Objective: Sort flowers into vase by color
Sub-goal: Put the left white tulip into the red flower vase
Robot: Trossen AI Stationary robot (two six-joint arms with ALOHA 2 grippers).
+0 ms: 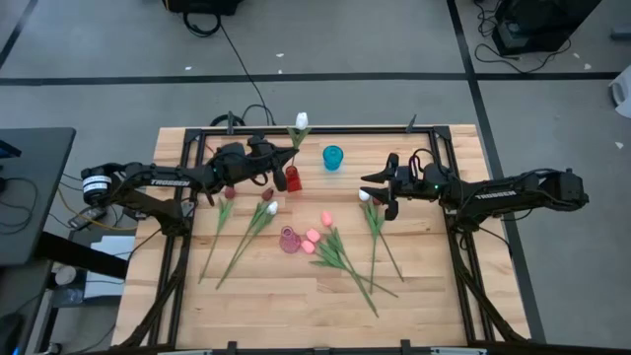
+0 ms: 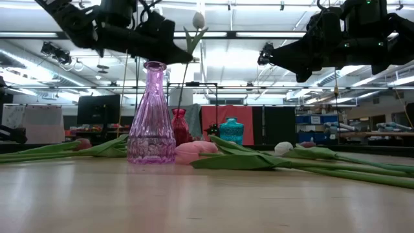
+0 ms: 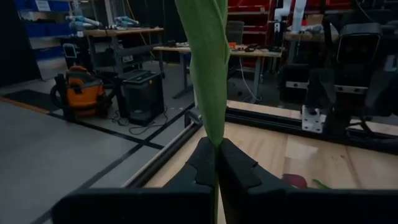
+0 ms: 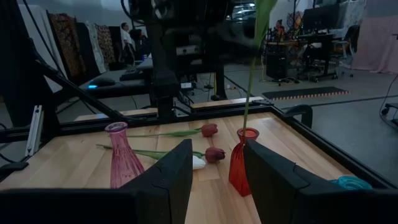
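My left gripper (image 1: 287, 158) is shut on a white tulip (image 1: 302, 120) that stands upright over the red vase (image 1: 293, 178). In the right wrist view the tulip's stem (image 4: 249, 81) runs down into the red vase (image 4: 240, 165). My right gripper (image 4: 217, 180) hovers open right of the vases, above a white tulip (image 1: 364, 195) lying on the table. Maroon tulips (image 1: 229, 194), another white one (image 1: 270, 208) and pink ones (image 1: 313, 236) lie flat on the wood. The pink vase (image 1: 289, 240) and the teal vase (image 1: 333, 158) stand upright. My left gripper pinches the tulip's stem and long green leaf (image 3: 210, 93) between its two fingers (image 3: 235, 163), some way below the white head (image 2: 198, 19). The fingers come level from the table's left, across the stem. The tulip stands upright, with its lower end in the red vase's mouth (image 4: 247, 132).
The black frame rail (image 1: 325, 128) runs along the table's far edge, just behind the vases. Long green stems (image 1: 370, 281) cross the middle of the table. Bare wood (image 1: 276, 311) lies toward the near edge.
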